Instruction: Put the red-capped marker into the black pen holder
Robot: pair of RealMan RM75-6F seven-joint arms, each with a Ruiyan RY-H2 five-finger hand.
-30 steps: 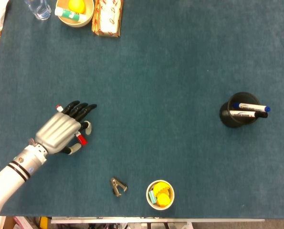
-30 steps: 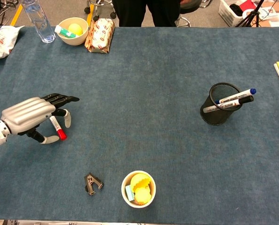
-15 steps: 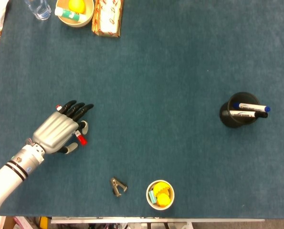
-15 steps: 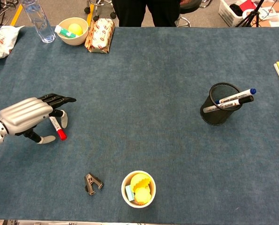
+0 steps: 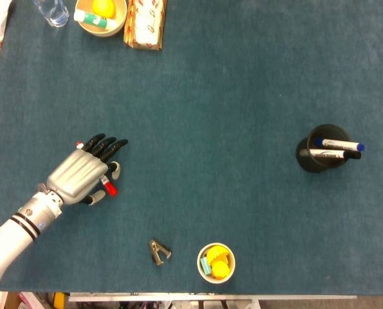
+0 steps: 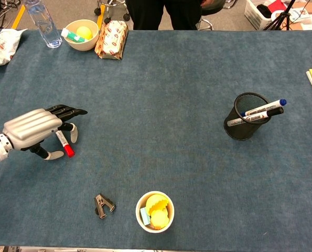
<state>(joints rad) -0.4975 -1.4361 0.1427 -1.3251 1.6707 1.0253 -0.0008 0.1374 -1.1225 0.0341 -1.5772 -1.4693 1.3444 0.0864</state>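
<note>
One hand shows in the pictures, the left hand (image 5: 80,176), and it has barely moved in the last second. It slid a tiny bit to the left, then came back to the right to almost the same spot. The red-capped marker (image 6: 63,144) is under the palm the whole time, with its red cap poking out by the thumb. The black fingers (image 5: 104,145) lie straight and close together over the marker, and the thumb curls in beside it. I cannot tell if the marker is truly pinched or just lying on the blue surface (image 5: 217,116) under the hand. My guess is that the hand is still getting a good hold, so the lift has not started.

The black pen holder (image 6: 245,117) stands well apart, far over on the other side of the surface. Two markers already lean in it, one with a blue cap (image 6: 265,107) and one with a black cap.

Near the front edge sits a small cup (image 6: 154,211) with yellow things inside. At the back is a bowl (image 6: 81,33) with a yellow ball and a small green tube with a white cap. A clear bottle (image 6: 42,21) stands beside the bowl.
</note>
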